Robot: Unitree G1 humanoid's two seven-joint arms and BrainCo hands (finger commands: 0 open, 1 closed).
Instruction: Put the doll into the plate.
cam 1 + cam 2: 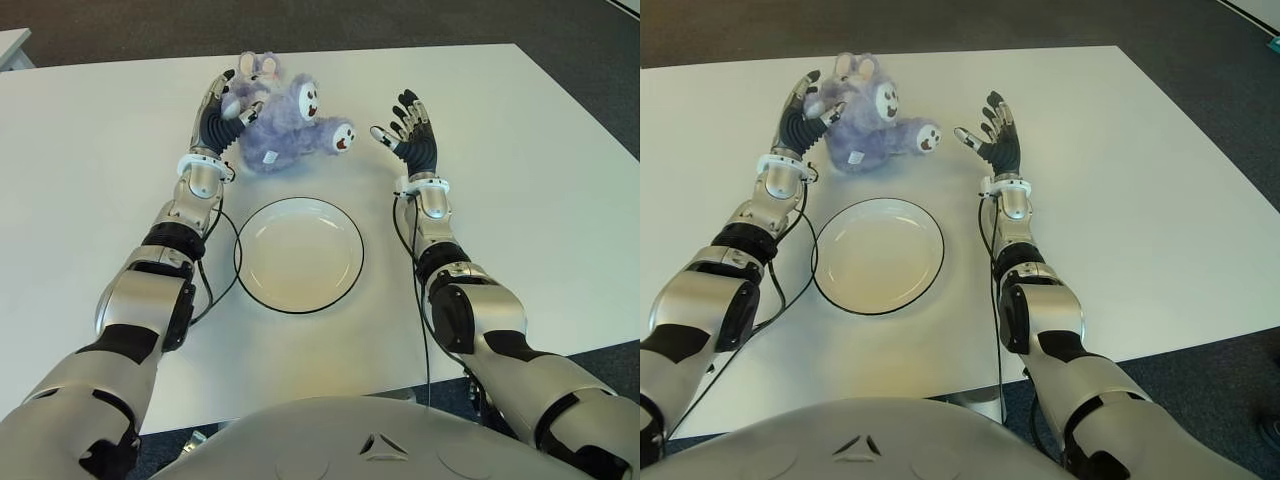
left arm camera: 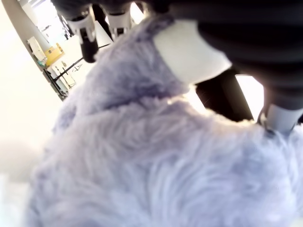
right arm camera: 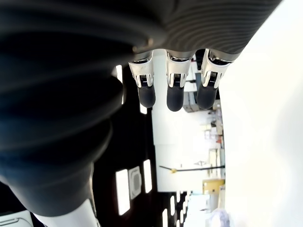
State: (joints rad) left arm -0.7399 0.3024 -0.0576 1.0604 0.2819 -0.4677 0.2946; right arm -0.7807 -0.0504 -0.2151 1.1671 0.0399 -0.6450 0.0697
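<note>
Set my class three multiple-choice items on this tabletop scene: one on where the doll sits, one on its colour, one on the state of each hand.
1. Where is the doll?
A. In the plate
B. On the table beyond the plate, against the left hand
C. Held in the right hand

2. What colour is the doll's fur?
A. Pale purple
B. Bright green
C. Red

3. How do the hands stand?
A. Both hold the doll
B. Left hand on the doll, right hand open and holding nothing
C. Both rest in the plate

Answers:
1 B: the plate holds nothing, and the doll lies on the white table farther from the robot.
2 A: the fur shows pale purple in both eye views and the left wrist view.
3 B: the left hand has fingers around the doll; the right hand is spread beside it, apart.
</note>
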